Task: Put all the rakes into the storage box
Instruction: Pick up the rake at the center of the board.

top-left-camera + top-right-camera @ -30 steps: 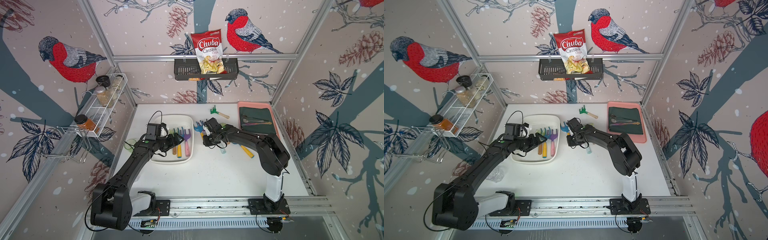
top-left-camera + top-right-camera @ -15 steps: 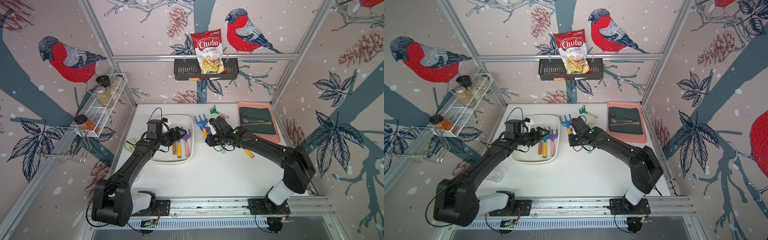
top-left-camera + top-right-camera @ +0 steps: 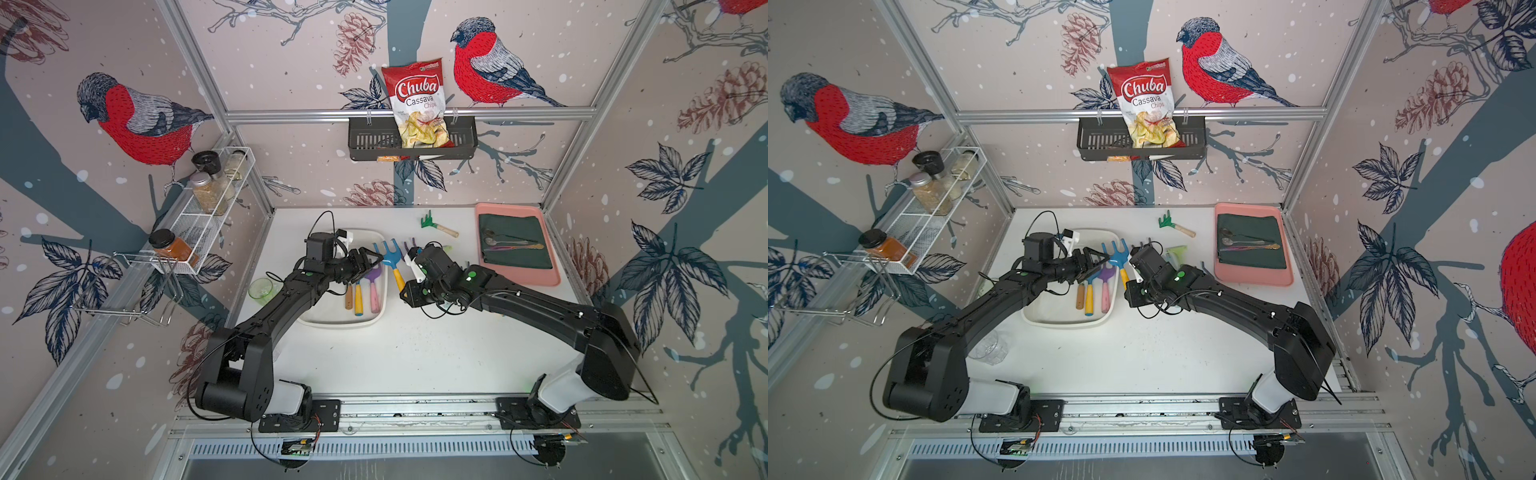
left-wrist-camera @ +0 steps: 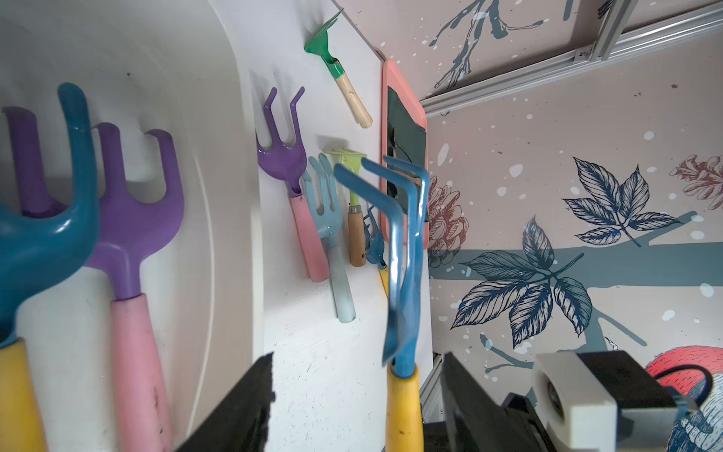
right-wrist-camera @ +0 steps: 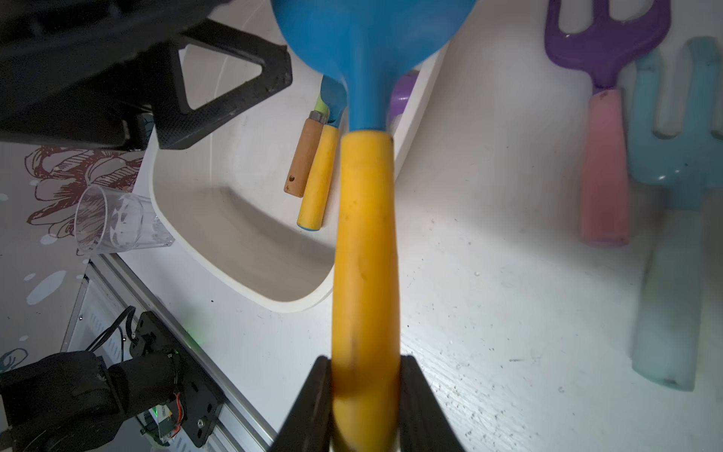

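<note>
Just beside box [image 3: 332,324] rim, I hold rake [image 3: 390,257] lengthwise to box, right gripper [image 5: 365,364] clamped on handle; left gripper [image 4: 358,360] jaws apart, straddling it.

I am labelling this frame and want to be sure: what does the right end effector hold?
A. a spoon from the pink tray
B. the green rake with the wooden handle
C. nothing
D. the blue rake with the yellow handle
D: in the right wrist view the right end effector is shut on the yellow handle of the blue rake.
</note>
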Robot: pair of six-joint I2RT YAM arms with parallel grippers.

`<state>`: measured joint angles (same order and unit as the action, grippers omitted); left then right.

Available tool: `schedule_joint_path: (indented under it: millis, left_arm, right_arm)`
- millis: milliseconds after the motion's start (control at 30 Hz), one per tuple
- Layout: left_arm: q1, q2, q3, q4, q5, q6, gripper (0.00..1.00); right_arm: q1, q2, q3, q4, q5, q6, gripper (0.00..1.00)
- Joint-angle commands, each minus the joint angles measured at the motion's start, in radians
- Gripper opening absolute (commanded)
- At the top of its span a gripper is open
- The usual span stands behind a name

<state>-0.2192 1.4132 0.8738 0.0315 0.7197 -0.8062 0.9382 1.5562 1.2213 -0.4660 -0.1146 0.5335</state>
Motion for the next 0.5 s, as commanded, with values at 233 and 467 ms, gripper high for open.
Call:
schedule_joint_path:
  millis: [233,467]
  left_arm:
    - [-0.02,0.034,0.017,0.106,0.02,-0.022,0.45]
    - [-0.033,0.043,0.022,0.113,0.012,-0.028,0.36]
  right_arm:
    - [0.014,-0.03,-0.01,0.027,-0.026,0.01,0.22]
    - [0.022,-0.018,-0.009,0.035,-0.041,0.007,0.22]
